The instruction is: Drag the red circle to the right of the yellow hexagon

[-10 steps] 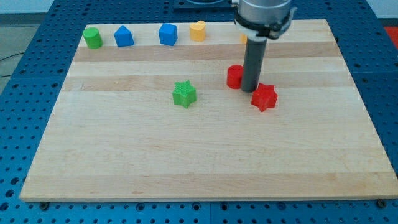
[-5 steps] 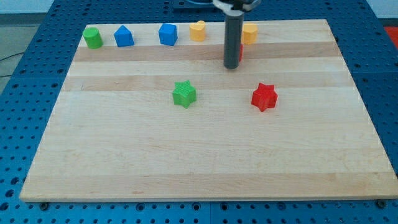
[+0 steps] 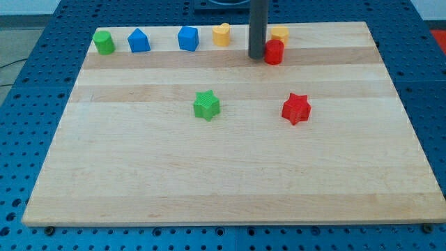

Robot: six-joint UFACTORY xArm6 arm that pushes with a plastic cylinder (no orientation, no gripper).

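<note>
Near half of the wooden board (image 3: 223, 188) bare. Mid-board: green star (image 3: 206, 104) left of centre, red star (image 3: 296, 108) right of centre, well apart from each other.

Toward the far edge: red circle (image 3: 274, 51) just in front of the yellow hexagon (image 3: 279, 33), touching or nearly so, not yet on its right. My tip (image 3: 257, 56) against the circle's left side, contact likely. No jaws on this rod, nothing gripped, only a side push possible.

Far row, left to right: green cylinder (image 3: 104, 42) by the far-left corner, blue house-shaped block (image 3: 139, 40), blue cube (image 3: 188, 37), yellow heart-like block (image 3: 221, 33), then the hexagon.

Judgement: circle small, rigid, light, slides easily on smooth wood; round side apt to roll off a rod pushing off-centre. Best pushed square through the middle of its left side, toward the right edge, then up beside the hexagon without nudging it.
</note>
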